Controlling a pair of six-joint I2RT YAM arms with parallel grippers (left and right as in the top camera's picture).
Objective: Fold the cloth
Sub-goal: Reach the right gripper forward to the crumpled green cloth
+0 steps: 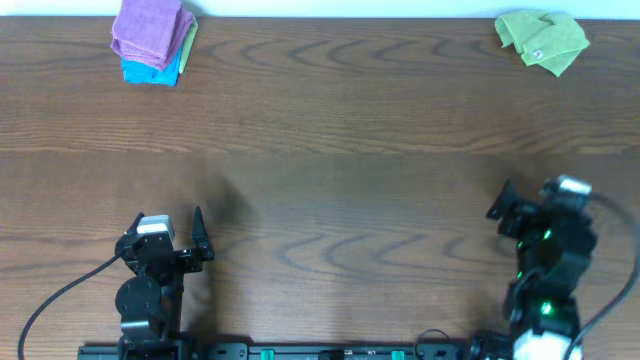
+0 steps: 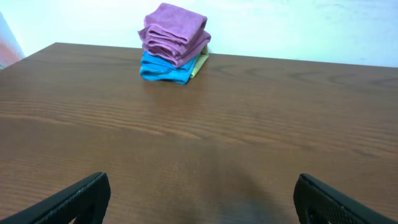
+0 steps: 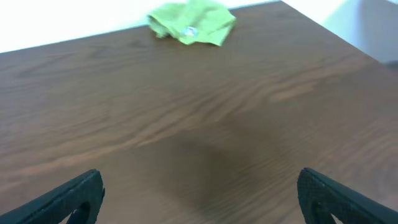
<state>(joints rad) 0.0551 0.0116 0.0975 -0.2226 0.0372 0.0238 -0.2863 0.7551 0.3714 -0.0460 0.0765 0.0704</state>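
Our left gripper [image 2: 199, 204] and right gripper [image 3: 199, 200] hang wide open and empty, both well apart from the cloth [image 3: 193, 22], which lies crumpled on the table [image 3: 249, 112].

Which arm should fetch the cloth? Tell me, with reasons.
Right. The cloth lies crumpled at the far right corner, straight ahead of the open, empty right gripper. The left gripper, also open, faces the folded stack on the far left.

Purple cloth [image 2: 174, 34] atop blue cloth [image 2: 161, 70], possibly yellowish third [image 2: 201, 62], wood table [image 2: 186, 137]
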